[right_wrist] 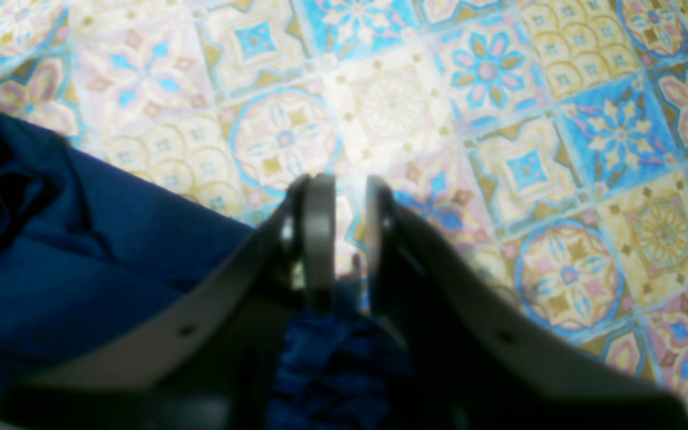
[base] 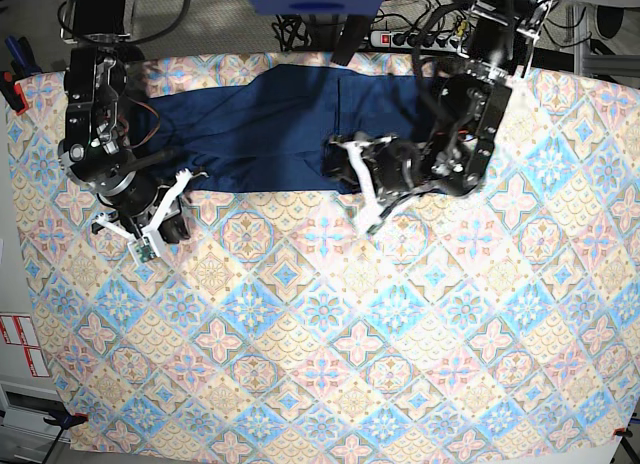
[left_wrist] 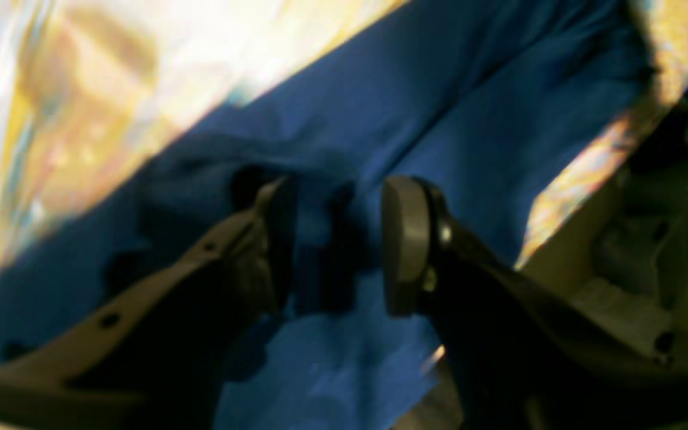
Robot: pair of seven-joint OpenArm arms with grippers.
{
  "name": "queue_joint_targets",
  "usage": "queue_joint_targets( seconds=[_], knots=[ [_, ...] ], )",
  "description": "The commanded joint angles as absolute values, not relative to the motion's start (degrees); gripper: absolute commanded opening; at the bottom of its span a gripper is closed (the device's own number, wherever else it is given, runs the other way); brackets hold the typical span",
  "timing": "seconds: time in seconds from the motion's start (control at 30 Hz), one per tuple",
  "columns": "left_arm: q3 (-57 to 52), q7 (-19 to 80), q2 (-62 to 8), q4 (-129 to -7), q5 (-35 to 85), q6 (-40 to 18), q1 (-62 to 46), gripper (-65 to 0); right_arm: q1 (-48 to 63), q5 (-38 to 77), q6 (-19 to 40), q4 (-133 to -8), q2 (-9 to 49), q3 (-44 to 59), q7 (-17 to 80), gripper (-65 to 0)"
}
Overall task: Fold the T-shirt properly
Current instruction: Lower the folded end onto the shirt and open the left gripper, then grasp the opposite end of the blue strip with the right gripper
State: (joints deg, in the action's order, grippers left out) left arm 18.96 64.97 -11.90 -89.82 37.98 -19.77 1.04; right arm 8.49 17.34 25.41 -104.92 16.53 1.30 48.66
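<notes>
The dark navy T-shirt (base: 270, 124) lies spread across the far part of the table, with loose cloth reaching left. At the shirt's lower hem my left gripper (base: 352, 184) is just over the cloth. In its wrist view the left gripper (left_wrist: 341, 185) has the dark cloth of the T-shirt (left_wrist: 439, 89) below its parted pads. At the shirt's left end, my right gripper (base: 165, 219) is over the cloth's edge. In its wrist view the right gripper (right_wrist: 350, 185) is empty above the navy T-shirt (right_wrist: 81, 251) cloth, with the tips slightly apart.
A pastel patterned tablecloth (base: 320, 334) covers the whole table. A power strip (base: 400, 34) and cables lie beyond the far edge. A red clamp (base: 12, 84) sits at the left edge. The left arm's body (base: 470, 114) stands over the shirt's right part.
</notes>
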Motion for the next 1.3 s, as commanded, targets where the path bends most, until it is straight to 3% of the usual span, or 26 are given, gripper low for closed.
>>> queue_joint_targets(
  seconds=[0.0,0.2,0.33,0.5,0.7,0.77,0.97,1.1,1.27],
  knots=[
    [19.6,63.4,-11.4,-90.6,38.9,-19.8,2.0,-42.6,7.7,17.9,25.4,-106.0,17.1,1.6,47.4,-56.4],
    [19.9,61.0,-10.9,-91.8,39.4,-19.8,2.4,-42.8,7.7,17.9,25.4,-106.0,17.1,1.6,47.4,-56.3],
    [19.3,60.4,-15.4,-97.1,39.4,-19.8,-1.2,-42.8,8.0,17.9,25.4,-106.0,18.1,1.9,47.7,-56.0],
    [8.7,60.8,-18.9,-103.4,39.5,-19.8,-8.2,-42.8,10.8,18.0,25.4,-105.7,19.8,3.4,48.0,-55.6],
    [-5.6,61.0,-19.8,-109.1,39.5,-19.9,-16.6,-42.9,11.5,18.0,25.4,-104.0,19.6,3.4,55.2,-44.6],
    [-8.6,61.0,-19.7,-109.1,39.5,-19.9,-18.2,-45.0,11.5,18.0,25.4,-101.8,19.6,3.4,55.2,-42.2],
    [-15.9,61.0,-19.7,-108.8,39.3,-20.0,-21.7,-65.0,11.1,18.0,25.4,-93.1,19.7,8.9,55.6,-38.9],
    [-18.1,61.0,-19.7,-108.7,39.2,-20.0,-21.8,-65.0,11.1,18.5,25.4,-89.2,19.8,11.0,55.6,-35.2],
    [-18.0,61.0,-19.6,-107.9,39.1,-20.0,-21.8,-65.0,11.1,28.2,25.5,-84.9,21.9,12.3,55.7,-33.9]
  ],
)
